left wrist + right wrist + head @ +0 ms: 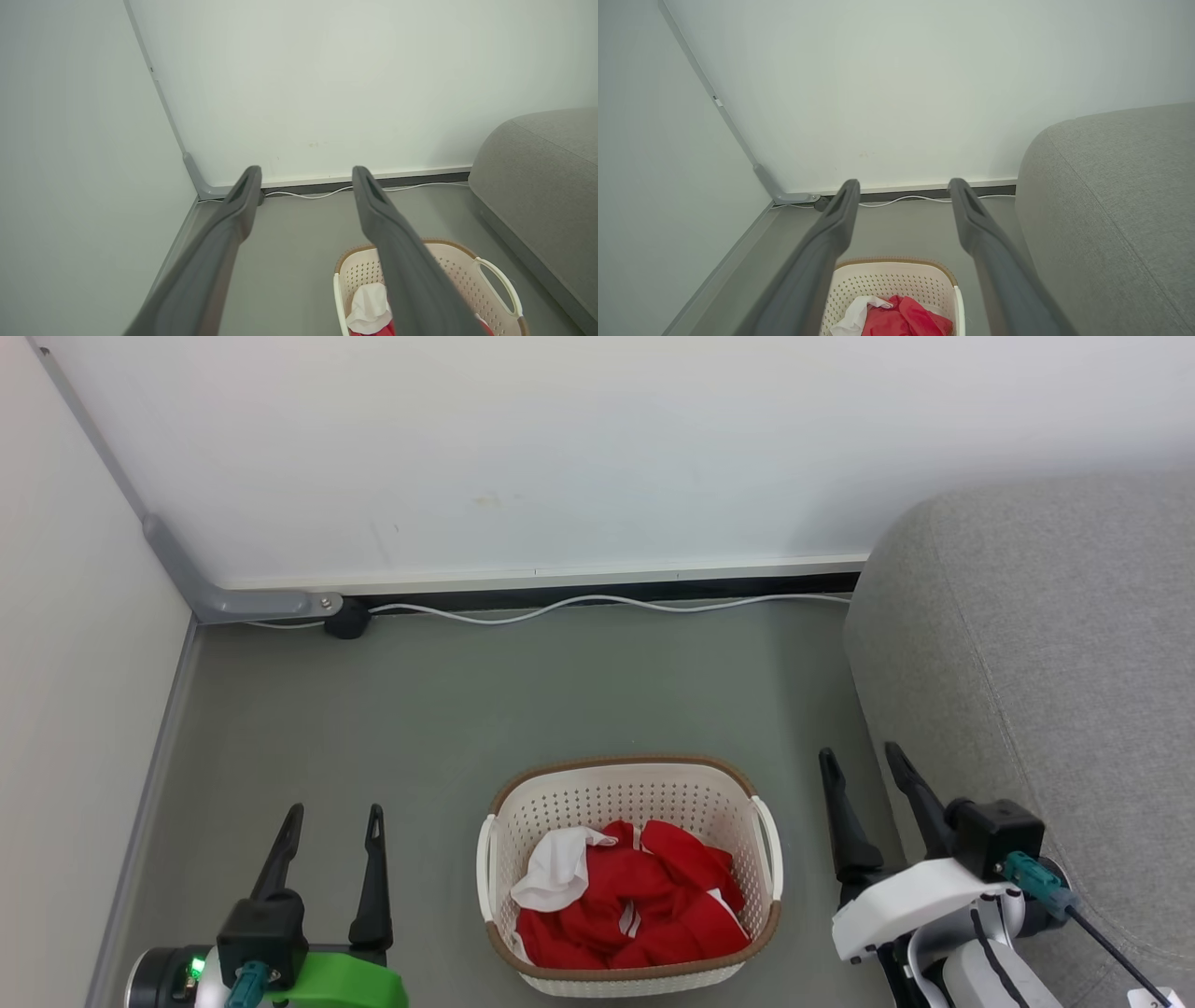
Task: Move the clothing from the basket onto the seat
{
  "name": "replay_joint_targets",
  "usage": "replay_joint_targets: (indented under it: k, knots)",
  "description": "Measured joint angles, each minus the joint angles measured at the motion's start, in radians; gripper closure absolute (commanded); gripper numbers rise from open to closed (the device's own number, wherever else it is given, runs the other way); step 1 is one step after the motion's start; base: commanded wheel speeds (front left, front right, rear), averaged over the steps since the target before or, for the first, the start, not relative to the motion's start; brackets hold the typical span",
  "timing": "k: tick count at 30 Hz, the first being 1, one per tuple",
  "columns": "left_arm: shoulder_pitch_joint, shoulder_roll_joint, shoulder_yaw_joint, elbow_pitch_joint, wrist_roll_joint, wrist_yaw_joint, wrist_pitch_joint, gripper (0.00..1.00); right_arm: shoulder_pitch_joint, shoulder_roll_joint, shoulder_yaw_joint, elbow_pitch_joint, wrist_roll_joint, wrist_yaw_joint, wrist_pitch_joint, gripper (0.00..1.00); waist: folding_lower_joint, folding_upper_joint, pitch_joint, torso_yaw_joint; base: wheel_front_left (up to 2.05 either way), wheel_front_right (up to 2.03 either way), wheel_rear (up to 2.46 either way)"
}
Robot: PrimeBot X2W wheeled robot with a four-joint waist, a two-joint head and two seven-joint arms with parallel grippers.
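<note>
Sitting low centre in the head view, the cream perforated plastic basket [616, 763] with a brown rim holds the crumpled red-and-white clothing [635, 905], bare grey floor [420, 709] open either side. The rounded grey fabric seat [1055, 691] runs down the right edge beside the right gripper [859, 751]; it and the left gripper [334, 814] stand spread wide, empty.
</note>
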Motion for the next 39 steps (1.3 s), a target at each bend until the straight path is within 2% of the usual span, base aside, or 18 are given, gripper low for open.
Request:
replay_joint_targets:
  k: [27, 39]
  knots:
    - [0.003, -0.002, 0.005, 0.013, 0.003, 0.007, 0.0, 0.0, 0.0, -0.001, 0.005, 0.0, -0.019, 0.0, -0.005, 0.0, 0.0, 0.0, 0.016, 0.0, 0.0, 0.0, 0.0]
    - [0.0, -0.004, 0.011, -0.014, 0.004, 0.007, 0.0, 0.0, -0.008, -0.001, -0.005, -0.028, -0.019, 0.0, -0.005, 0.0, 0.0, 0.0, 0.092, -0.006, 0.0, 0.0, 0.0]
